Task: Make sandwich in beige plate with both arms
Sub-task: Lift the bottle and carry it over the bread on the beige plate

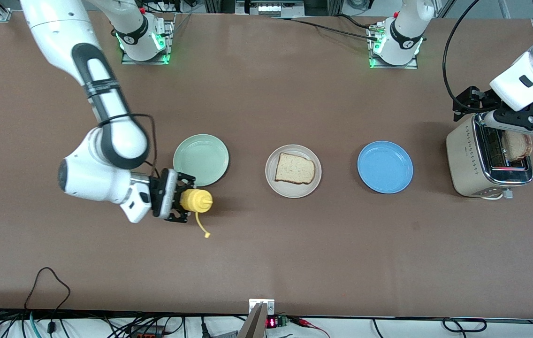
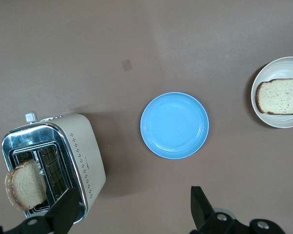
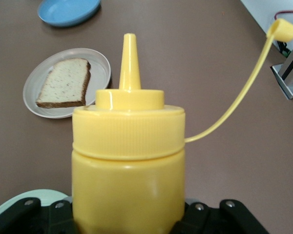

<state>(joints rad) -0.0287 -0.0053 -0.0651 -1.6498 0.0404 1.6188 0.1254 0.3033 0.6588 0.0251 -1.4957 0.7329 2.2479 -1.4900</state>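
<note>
The beige plate (image 1: 271,184) lies mid-table with one tan bread slice (image 1: 294,169) on it; both show in the left wrist view too, plate (image 2: 278,121) and slice (image 2: 282,96). A second slice (image 1: 519,145) sticks up out of the toaster (image 1: 466,159) at the left arm's end. My left gripper (image 1: 510,119) hangs open over the toaster, holding nothing; the slice (image 2: 25,185) sits beside one finger (image 2: 63,209). My right gripper (image 1: 184,199) is shut on a yellow squeeze bottle (image 1: 196,200), tipped sideways beside the mint-green plate. Its nozzle (image 3: 129,58) points toward the beige plate (image 3: 100,66).
A mint-green plate (image 1: 201,159) lies by the right gripper and a blue plate (image 1: 385,167) lies between the beige plate and the toaster. The bottle's cap (image 1: 207,234) dangles on its strap. Cables run along the table's near edge.
</note>
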